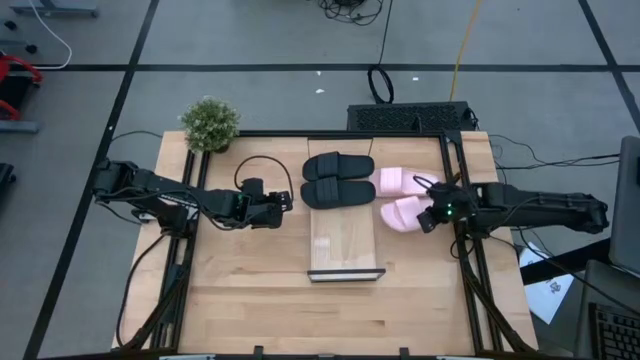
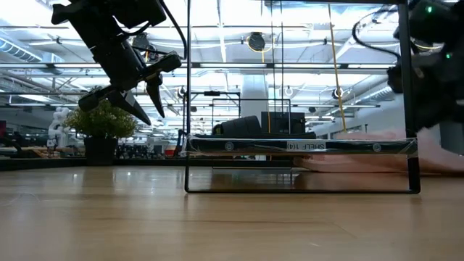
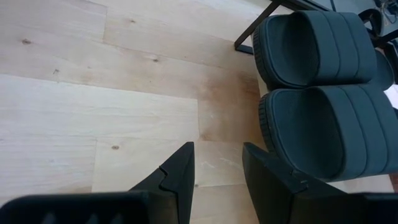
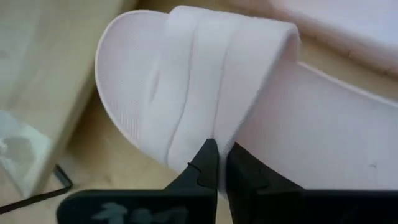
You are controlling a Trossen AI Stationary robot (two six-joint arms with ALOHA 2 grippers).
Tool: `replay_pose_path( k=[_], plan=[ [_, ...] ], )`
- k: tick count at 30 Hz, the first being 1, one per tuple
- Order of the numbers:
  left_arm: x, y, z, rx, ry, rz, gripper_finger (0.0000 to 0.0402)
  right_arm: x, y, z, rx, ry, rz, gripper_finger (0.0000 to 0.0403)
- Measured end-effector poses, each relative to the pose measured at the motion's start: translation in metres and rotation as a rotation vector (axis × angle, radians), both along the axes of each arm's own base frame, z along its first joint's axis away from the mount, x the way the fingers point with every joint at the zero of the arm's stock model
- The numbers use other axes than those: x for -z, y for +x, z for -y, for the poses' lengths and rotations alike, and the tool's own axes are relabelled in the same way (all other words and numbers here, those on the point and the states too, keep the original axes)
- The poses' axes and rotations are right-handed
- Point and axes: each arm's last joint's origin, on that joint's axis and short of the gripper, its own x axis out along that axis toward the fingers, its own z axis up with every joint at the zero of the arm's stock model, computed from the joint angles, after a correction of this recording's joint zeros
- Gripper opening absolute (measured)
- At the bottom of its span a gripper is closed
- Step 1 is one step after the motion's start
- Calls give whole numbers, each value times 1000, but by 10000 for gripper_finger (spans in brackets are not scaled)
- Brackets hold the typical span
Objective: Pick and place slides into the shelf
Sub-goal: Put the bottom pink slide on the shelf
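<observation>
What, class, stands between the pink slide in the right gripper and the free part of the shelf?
Nothing visible. The right gripper is shut on the nearer pink slide beside the shelf. The two black slides fill its far end; the near part is bare.

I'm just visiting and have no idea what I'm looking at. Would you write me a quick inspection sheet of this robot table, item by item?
Surface: light-wood table, bare in front.
Job's things: two black slides lie side by side on the far end of the shelf; one pink slide lies on the table just right of it, the nearer one is held by the right gripper.
Clutter: a small potted plant at the far left corner.
Grippers: left claw open, raised above the table left of the black slides; right claw closed on the strap of the nearer pink slide.
Cables: black loop on the left arm; cords on the floor beyond the table.
Surroundings: grey taped floor; large hall behind.
</observation>
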Motion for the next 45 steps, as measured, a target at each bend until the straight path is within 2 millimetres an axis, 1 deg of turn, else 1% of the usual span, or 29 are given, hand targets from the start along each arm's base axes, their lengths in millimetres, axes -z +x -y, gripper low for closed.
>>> replay_pose_path(
  k=[10,15,18,20,26,31,33,39,42,45],
  plan=[
    [0,0,0,1,1,0,129,-53,5,0,15,-14,157,1],
    [0,0,0,1,1,0,129,-80,22,0,17,40,388,0],
    [0,0,0,1,1,-1,129,-89,36,-1,11,80,499,0],
    [0,0,0,1,1,-6,129,-89,45,-4,15,116,519,0],
    [2,-4,0,1,5,-44,129,-79,68,-21,11,238,449,0],
    [2,-4,0,1,5,-45,129,-82,87,-37,14,277,543,0],
    [2,-4,0,1,5,-45,129,-83,91,-43,29,281,578,0],
    [2,-4,0,15,13,-57,129,-78,96,-62,98,297,575,0],
    [2,-4,0,26,19,-65,129,-78,104,-73,116,301,627,0],
    [2,-4,0,47,16,-78,129,-73,115,-82,117,299,651,0]
  ],
)
